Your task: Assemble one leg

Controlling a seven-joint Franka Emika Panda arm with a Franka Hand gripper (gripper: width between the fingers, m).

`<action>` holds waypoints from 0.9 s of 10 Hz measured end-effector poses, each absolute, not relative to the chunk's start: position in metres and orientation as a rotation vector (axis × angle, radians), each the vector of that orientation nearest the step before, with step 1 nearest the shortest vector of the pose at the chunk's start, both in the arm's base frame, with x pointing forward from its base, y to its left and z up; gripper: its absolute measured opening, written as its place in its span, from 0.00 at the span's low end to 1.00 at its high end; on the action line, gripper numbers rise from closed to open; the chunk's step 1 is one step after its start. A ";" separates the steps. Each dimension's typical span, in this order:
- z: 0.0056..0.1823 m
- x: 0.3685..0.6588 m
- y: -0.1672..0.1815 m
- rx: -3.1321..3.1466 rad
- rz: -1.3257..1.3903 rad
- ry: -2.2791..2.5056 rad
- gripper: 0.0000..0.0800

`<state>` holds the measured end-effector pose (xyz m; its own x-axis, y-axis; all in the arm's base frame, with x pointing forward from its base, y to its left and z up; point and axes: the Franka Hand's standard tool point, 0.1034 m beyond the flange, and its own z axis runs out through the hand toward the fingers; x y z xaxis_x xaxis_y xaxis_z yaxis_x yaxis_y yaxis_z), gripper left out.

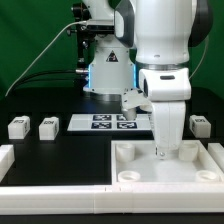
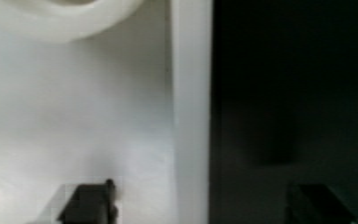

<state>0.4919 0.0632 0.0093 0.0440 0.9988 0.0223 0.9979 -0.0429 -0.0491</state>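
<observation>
Two legs (image 1: 17, 127) (image 1: 47, 127), stubby white blocks with tags, stand on the black table at the exterior view's left, and a third leg (image 1: 200, 126) stands at the right. My gripper (image 1: 164, 152) is far from them, lowered onto the large white tray-like piece (image 1: 135, 165). In the wrist view my gripper (image 2: 202, 200) is open. Its dark fingers (image 2: 87, 203) stand wide apart on either side of the tray's raised edge (image 2: 190, 110), holding nothing. A round socket (image 2: 91, 15) of the tray shows ahead.
The marker board (image 1: 108, 122) lies flat between the left legs and the arm. A long white rail (image 1: 50, 172) runs along the front at the exterior view's left. The robot base (image 1: 105, 70) stands behind.
</observation>
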 end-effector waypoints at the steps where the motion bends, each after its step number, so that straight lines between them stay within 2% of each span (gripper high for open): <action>1: 0.010 0.492 0.063 -2.248 0.027 -2.123 0.71; 2: 0.014 0.492 0.064 -2.274 0.024 -2.100 0.79; 3: 0.020 0.491 0.065 -2.308 0.018 -2.073 0.81; 7: 0.042 0.492 0.063 -2.353 -0.003 -2.057 0.81; 9: 0.055 0.484 0.068 -2.536 -0.031 -1.853 0.81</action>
